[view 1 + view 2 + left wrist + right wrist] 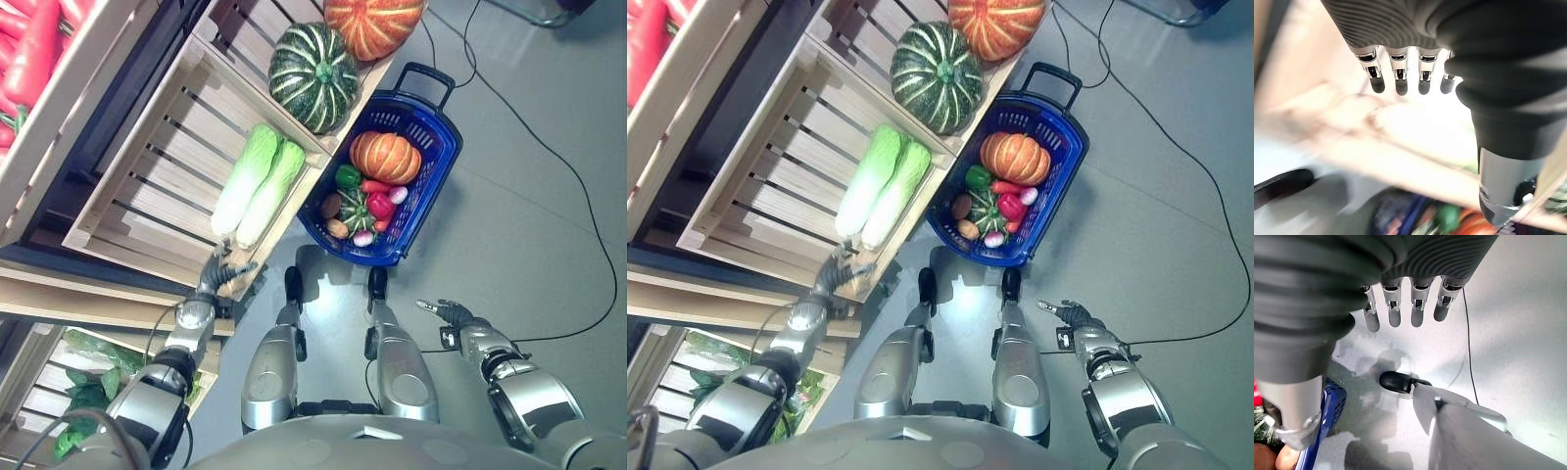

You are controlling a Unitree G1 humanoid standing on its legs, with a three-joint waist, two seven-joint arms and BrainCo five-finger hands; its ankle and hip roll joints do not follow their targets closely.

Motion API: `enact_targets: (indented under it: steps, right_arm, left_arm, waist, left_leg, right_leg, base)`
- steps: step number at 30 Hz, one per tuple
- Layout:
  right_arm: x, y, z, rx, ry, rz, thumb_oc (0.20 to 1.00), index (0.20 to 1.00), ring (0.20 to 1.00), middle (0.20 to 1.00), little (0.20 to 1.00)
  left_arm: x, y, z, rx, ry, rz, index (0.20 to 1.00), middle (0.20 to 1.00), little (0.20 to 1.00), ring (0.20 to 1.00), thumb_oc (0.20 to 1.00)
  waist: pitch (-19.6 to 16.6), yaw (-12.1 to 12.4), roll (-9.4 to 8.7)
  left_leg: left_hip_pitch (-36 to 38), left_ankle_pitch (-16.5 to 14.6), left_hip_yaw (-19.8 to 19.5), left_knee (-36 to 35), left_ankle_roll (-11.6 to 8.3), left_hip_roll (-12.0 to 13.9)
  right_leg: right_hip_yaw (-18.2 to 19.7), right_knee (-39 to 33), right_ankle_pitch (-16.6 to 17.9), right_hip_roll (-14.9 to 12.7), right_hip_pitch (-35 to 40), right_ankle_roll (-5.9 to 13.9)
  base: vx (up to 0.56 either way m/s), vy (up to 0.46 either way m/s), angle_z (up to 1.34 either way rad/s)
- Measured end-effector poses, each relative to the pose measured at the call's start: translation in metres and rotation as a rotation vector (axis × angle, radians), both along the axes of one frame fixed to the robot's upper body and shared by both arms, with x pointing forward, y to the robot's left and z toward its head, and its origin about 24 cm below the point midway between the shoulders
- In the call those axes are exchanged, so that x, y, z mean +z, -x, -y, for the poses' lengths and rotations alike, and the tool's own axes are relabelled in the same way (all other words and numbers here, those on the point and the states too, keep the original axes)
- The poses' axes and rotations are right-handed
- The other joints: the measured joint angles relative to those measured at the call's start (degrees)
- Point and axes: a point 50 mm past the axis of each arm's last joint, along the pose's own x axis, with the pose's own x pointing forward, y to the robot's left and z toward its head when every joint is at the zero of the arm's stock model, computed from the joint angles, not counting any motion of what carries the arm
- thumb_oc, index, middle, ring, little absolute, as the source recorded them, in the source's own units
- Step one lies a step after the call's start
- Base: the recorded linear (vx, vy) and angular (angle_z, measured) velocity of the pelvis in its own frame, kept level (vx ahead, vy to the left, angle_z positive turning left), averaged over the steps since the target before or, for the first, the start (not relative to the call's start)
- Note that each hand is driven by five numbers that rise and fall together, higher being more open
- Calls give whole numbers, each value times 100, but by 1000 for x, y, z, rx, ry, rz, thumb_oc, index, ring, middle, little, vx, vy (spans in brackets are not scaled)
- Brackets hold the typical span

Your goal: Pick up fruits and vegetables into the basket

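A blue basket [434,184] stands on the floor before the shelves, holding an orange pumpkin [385,157], a small striped squash [355,209], a green pepper [347,176] and other small produce. Two napa cabbages [260,181] lie side by side in a wooden crate [147,166]. My left hand [223,269] is open at the crate's front rim, just short of the cabbages' stem ends; its straight fingers [1400,78] hold nothing. My right hand [446,313] hangs open and empty over the floor, to the right of the basket, which shows as a blue corner [1327,406] in the right wrist view.
In the neighbouring crate lie a green striped pumpkin [313,76] and a large orange pumpkin [372,24]. Red produce [29,49] fills a higher shelf at the far left. Leafy greens [83,392] lie in a low crate. Grey floor [529,196] spreads to the right.
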Motion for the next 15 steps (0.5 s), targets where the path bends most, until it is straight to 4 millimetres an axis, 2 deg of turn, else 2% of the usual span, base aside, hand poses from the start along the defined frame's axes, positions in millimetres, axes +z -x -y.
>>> enact_targets:
  steps: [4, 6, 10, 12, 15]
  right_arm:
    - [11, -16, 0, -37, -9, 70, 1000, 1000, 1000, 1000, 1000]
    - [17, -26, -1, -49, -19, 108, 1000, 1000, 1000, 1000, 1000]
    - [24, -35, -2, -46, -20, 138, 1000, 1000, 1000, 1000, 1000]
    - [24, -36, -2, -50, -14, 139, 1000, 1000, 1000, 1000, 1000]
    - [26, -38, -2, -50, -12, 141, 1000, 1000, 1000, 1000, 1000]
  left_arm:
    - [58, -30, -9, 111, -75, 261, 1000, 1000, 1000, 1000, 1000]
    - [79, -40, -8, 151, -104, 350, 1000, 1000, 1000, 1000, 1000]
    - [100, -50, -2, 161, -179, 432, 1000, 1000, 1000, 1000, 1000]
    - [111, -55, -2, 173, -224, 474, 1000, 1000, 1000, 1000, 1000]
    - [121, -56, -10, 222, -292, 499, 1000, 1000, 1000, 1000, 1000]
  waist:
    - [376, 0, -26]
    - [414, 8, -36]
    - [499, 4, -102]
    - [524, -2, -152]
    - [539, -22, -180]
  left_leg:
    - [-260, -18, -77, 334, -38, -23]
    - [-576, -39, -128, 593, -62, -28]
    - [-886, -182, -165, 1050, 12, -75]
    - [-1119, -230, -172, 1298, 28, -151]
    - [-1556, -272, -144, 1592, 23, -193]
  right_leg:
    - [1, 174, -21, -21, -147, -11]
    - [6, 528, -123, -43, -483, -30]
    - [91, 1463, -485, -124, -1018, -2]
    - [292, 2006, -718, -175, -1395, -2]
    - [544, 2422, -784, -159, -1923, 3]
  base:
    - [-116, -37, 9]
    - [-66, -12, 6]
    - [-48, 3, 4]
    - [-38, 11, 7]
    - [-47, 18, -1]
